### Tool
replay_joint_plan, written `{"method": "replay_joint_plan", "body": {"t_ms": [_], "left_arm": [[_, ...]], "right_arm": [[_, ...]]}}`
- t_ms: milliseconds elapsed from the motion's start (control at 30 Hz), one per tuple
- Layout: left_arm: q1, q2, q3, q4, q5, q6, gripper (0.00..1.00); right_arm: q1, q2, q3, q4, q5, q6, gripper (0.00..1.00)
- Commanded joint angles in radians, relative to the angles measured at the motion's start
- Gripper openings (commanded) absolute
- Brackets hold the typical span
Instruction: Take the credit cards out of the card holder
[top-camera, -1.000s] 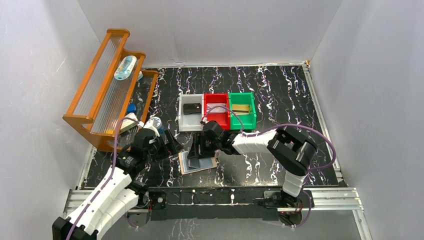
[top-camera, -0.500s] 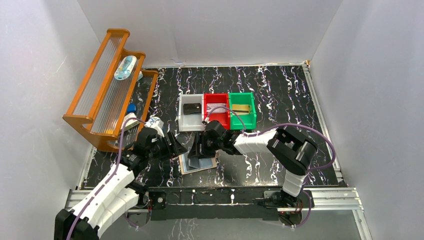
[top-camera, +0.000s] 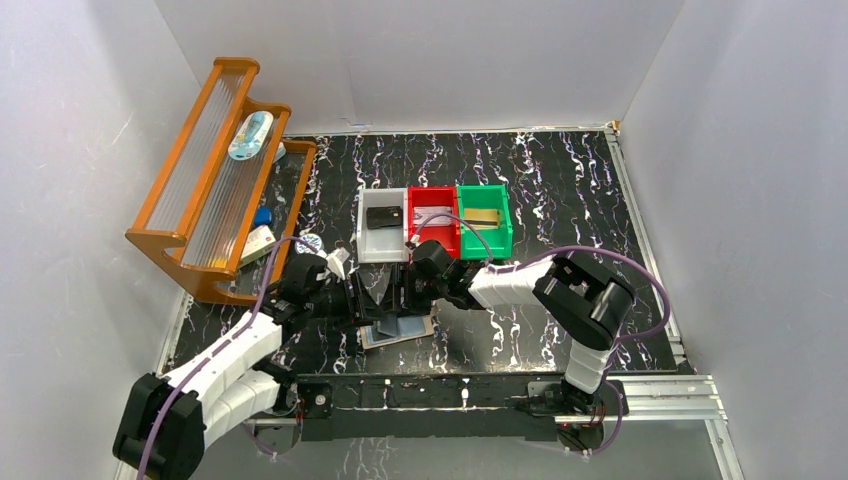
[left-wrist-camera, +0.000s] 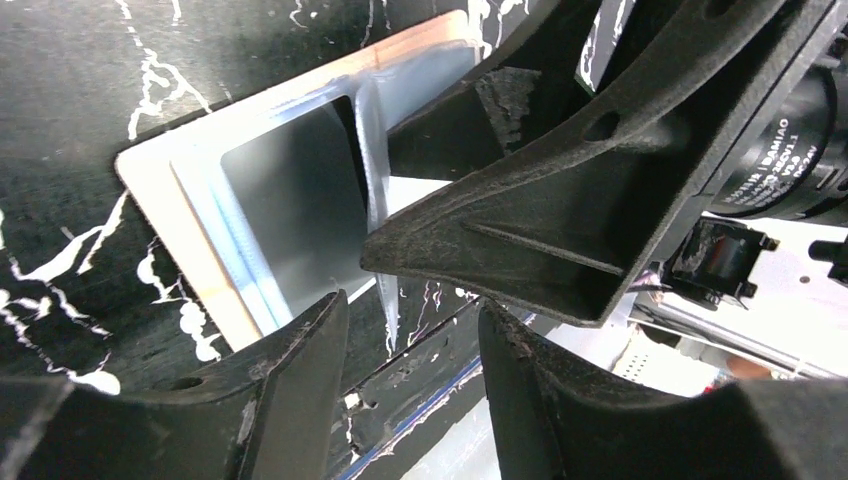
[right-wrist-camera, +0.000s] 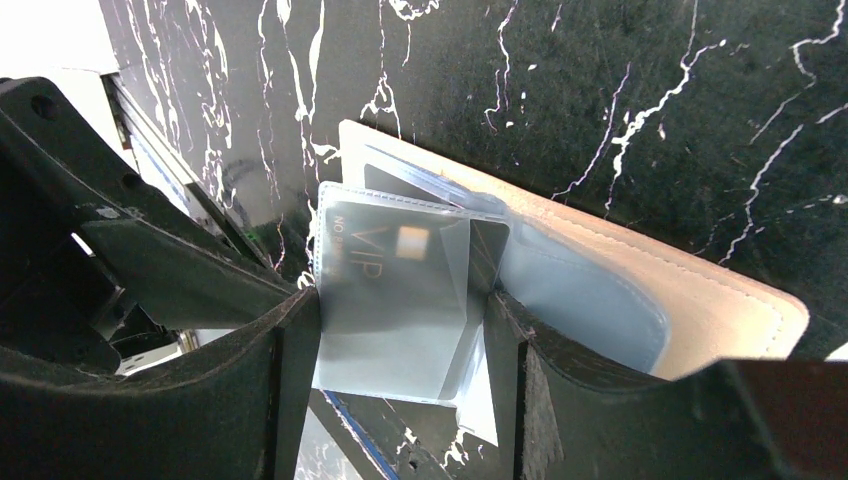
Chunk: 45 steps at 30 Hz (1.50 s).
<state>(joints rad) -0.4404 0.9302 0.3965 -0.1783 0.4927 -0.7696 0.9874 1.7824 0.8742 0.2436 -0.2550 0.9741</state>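
One tan card holder (top-camera: 398, 330) lies open on the black marbled table (top-camera: 560, 180), close to the near edge and between the two grippers. Its pale blue glossy pockets face up. A clear sleeve (right-wrist-camera: 400, 340) rises out of the fold, standing upright, and a dark card (right-wrist-camera: 385, 265) marked VIP with a small gold chip sits inside it.

The right gripper (right-wrist-camera: 402, 300) comes down on the holder from the far side. Its fingers (right-wrist-camera: 290, 370) stand at a middling width, one on each edge of the sleeve and touching it, so the sleeve is held across its width between them.

The left gripper (left-wrist-camera: 412, 312) reaches in from the left, low over the near edge of the holder. Its jaws are partly apart, with a thin edge of the clear sleeve in the gap between them. They grip nothing that shows.

Just beyond the holder three small bins stand side by side: grey (top-camera: 380, 250), red (top-camera: 440, 246) and green (top-camera: 507, 225). Each has something in it — a dark flat thing in the grey one.

An orange wooden rack (top-camera: 190, 170) leans at the far left.
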Motion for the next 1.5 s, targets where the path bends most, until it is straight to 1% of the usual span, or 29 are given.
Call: {"method": "replay_joint_plan", "body": {"t_ms": [0, 67, 133, 233, 333, 467, 567, 667, 733, 833, 933, 1000, 1067, 1133, 1267, 1333, 1400, 1467], "left_arm": [[-0.001, 0.021, -0.024, 0.096, 0.111, -0.006, 0.47], [-0.001, 0.036, -0.031, 0.116, 0.118, -0.004, 0.43], [-0.001, 0.055, -0.035, 0.128, 0.130, 0.000, 0.40], [-0.005, 0.082, -0.037, 0.148, 0.157, 0.002, 0.40], [-0.012, 0.090, -0.041, 0.208, 0.185, -0.006, 0.39], [-0.019, 0.116, -0.031, 0.292, 0.228, -0.032, 0.39], [-0.027, 0.145, -0.002, 0.312, 0.234, -0.033, 0.39], [-0.037, 0.166, 0.021, 0.332, 0.236, -0.031, 0.40], [-0.044, 0.187, 0.033, 0.347, 0.236, -0.027, 0.40], [-0.061, 0.231, 0.042, 0.399, 0.239, -0.037, 0.41], [-0.096, 0.285, 0.053, 0.461, 0.236, -0.055, 0.41], [-0.125, 0.319, 0.075, 0.466, 0.227, -0.050, 0.41], [-0.159, 0.332, 0.104, 0.440, 0.196, -0.032, 0.40], [-0.174, 0.315, 0.117, 0.417, 0.157, -0.014, 0.40], [-0.175, 0.217, 0.153, 0.261, 0.028, 0.044, 0.41], [-0.175, 0.148, 0.176, 0.143, -0.096, 0.073, 0.43], [-0.173, 0.100, 0.188, 0.028, -0.223, 0.072, 0.45], [-0.172, 0.066, 0.188, -0.055, -0.320, 0.061, 0.46]], "right_arm": [[0.006, 0.033, -0.014, 0.000, -0.028, 0.010, 0.64], [0.006, 0.035, -0.012, 0.002, -0.032, 0.009, 0.64], [0.005, 0.035, -0.012, 0.003, -0.033, 0.009, 0.64], [0.005, 0.031, -0.011, 0.007, -0.038, 0.009, 0.65], [0.005, 0.024, -0.008, 0.010, -0.043, 0.009, 0.67], [0.003, -0.002, -0.002, 0.023, -0.051, 0.025, 0.73], [0.004, -0.034, 0.014, -0.011, -0.027, 0.024, 0.80], [0.003, -0.101, 0.024, -0.074, 0.040, 0.014, 0.87], [0.002, -0.132, 0.041, -0.157, 0.129, 0.008, 0.90], [0.002, -0.184, 0.062, -0.312, 0.275, 0.018, 0.93], [0.002, -0.254, 0.048, -0.411, 0.409, 0.045, 0.94], [0.002, -0.310, 0.026, -0.451, 0.485, 0.068, 0.94], [0.002, -0.367, -0.003, -0.485, 0.546, 0.088, 0.94], [0.002, -0.421, -0.030, -0.486, 0.579, 0.098, 0.94], [0.000, -0.498, -0.078, -0.432, 0.570, 0.096, 0.91], [0.000, -0.515, -0.094, -0.386, 0.536, 0.084, 0.88], [0.000, -0.511, -0.101, -0.344, 0.495, 0.074, 0.85], [0.000, -0.492, -0.100, -0.302, 0.441, 0.059, 0.80]]}}
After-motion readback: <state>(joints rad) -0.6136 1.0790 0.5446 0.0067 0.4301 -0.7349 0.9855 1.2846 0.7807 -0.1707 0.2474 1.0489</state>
